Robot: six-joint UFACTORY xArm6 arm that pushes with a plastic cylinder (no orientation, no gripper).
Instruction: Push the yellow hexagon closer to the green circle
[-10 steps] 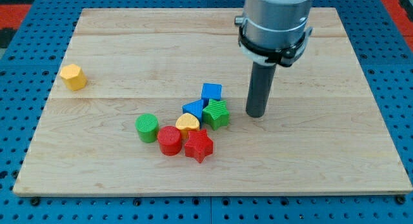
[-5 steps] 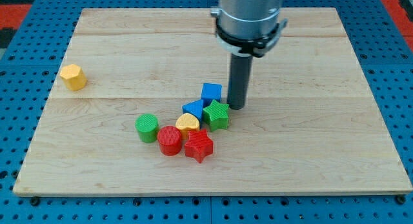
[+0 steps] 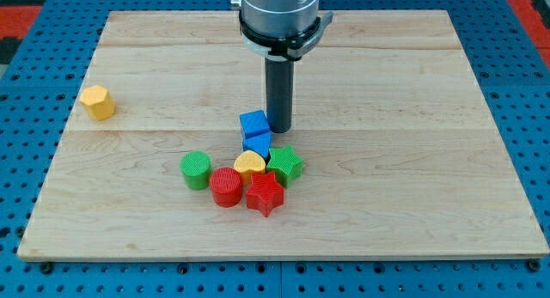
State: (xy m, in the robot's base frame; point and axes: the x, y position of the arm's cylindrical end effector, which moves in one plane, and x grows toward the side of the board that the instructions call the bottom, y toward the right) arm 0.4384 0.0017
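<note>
On the pale wooden surface (image 3: pixel 412 186) your yellow hexagon (image 3: pixel 98 102) sits alone at the view's left, well apart from the ribbed green circle (image 3: pixel 196 170). Right of that circle cluster a red cylinder (image 3: pixel 226 186), yellow heart (image 3: pixel 250 164), red star (image 3: pixel 265 193) and green star (image 3: pixel 285 165). Your tool is a plain dark rod with nothing to open; my tip (image 3: pixel 278 130) touches the blue cube (image 3: pixel 254 124), holding nothing.
</note>
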